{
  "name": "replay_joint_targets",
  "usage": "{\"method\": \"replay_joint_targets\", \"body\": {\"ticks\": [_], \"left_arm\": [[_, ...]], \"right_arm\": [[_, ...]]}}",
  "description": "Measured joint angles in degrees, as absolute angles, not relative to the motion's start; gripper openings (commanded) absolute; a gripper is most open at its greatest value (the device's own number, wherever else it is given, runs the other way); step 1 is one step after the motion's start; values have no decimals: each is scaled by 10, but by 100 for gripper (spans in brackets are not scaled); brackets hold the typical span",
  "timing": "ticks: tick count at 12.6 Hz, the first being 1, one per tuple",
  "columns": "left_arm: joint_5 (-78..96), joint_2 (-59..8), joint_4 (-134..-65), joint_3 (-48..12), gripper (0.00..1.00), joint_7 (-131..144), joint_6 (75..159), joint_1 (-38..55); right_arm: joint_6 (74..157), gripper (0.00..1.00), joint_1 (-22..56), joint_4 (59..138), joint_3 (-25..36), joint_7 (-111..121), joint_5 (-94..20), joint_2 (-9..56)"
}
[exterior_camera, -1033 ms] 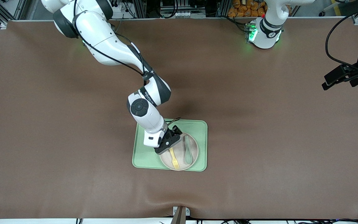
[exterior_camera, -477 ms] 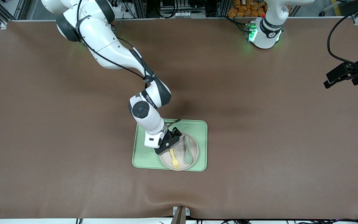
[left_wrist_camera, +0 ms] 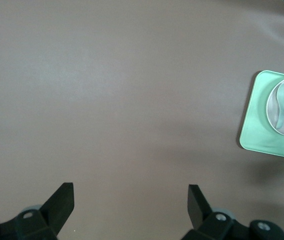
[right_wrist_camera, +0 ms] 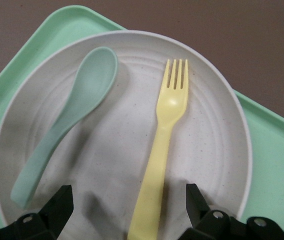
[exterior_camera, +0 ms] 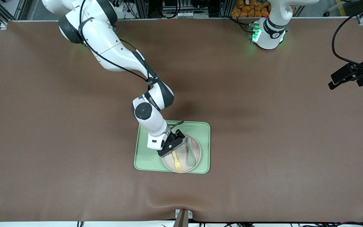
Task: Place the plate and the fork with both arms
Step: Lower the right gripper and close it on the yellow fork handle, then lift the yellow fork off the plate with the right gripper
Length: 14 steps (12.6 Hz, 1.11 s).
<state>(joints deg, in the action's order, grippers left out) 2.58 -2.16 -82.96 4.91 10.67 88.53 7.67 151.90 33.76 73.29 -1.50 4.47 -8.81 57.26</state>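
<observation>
Right pincer (right_wrist_camera: 126, 210) open, straddling fork (right_wrist_camera: 163, 150) handle on plate (right_wrist_camera: 217, 165); left pincer (left_wrist_camera: 130, 202) open.

A robotics lab, set up as a test bench. Two white jointed robot arms (exterior_camera: 118, 60) with green-lit bases (exterior_camera: 265, 34) are mounted at the 12 o'clock edge of a wide table covered in a brown mat (exterior_camera: 43, 126). Just past that edge stand aluminium frame rails (exterior_camera: 143, 9) and bundles of black cables (exterior_camera: 342, 34), and a bracket (exterior_camera: 182, 217) is clamped at the 6 o'clock edge.
</observation>
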Motion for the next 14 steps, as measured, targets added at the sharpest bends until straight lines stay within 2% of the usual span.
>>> {"method": "replay_joint_targets", "body": {"ticks": [14], "left_arm": [[26, -22, -830, 47, 100, 106, 883, 78]], "right_arm": [[1554, 100, 346, 733, -12, 110, -74, 577]]}}
